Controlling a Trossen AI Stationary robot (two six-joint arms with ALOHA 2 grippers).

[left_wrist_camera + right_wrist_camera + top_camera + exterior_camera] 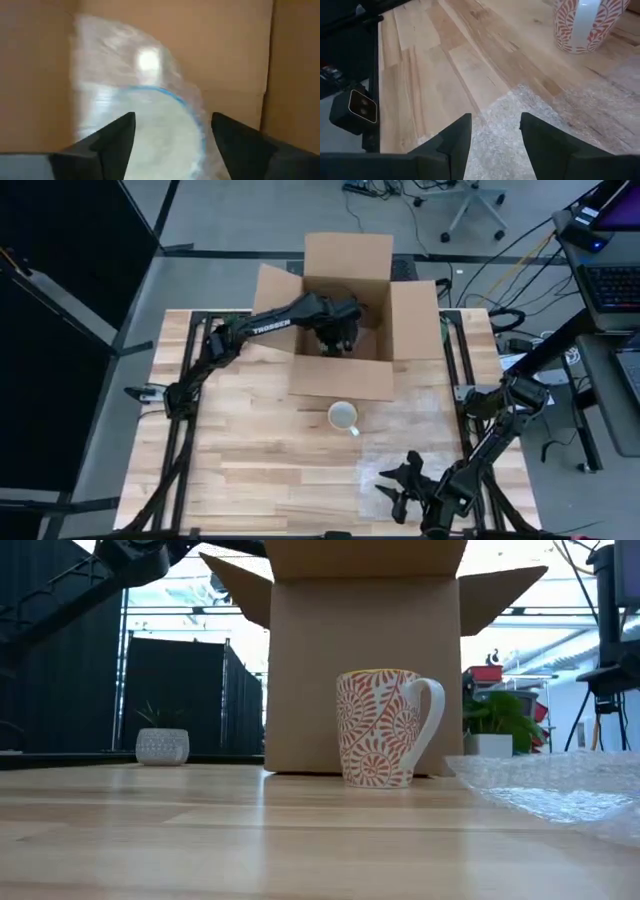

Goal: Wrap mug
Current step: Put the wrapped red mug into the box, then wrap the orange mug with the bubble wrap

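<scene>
A white mug with an orange leaf pattern (343,417) (385,728) stands upright on the wooden table, just in front of an open cardboard box (345,377). A sheet of clear bubble wrap (415,438) (560,120) lies flat to the mug's right. My right gripper (402,485) (496,120) is open over the sheet's near left corner, with the mug (585,22) beyond it. My left gripper (335,340) (173,120) is open and reaches down into the box, its fingers on either side of a round, blue-rimmed thing in bubble wrap (145,100).
The box's four flaps (415,320) stand open at the table's far middle. Bare wood takes up the left half of the table (240,450). Black frame rails run along both side edges (170,440).
</scene>
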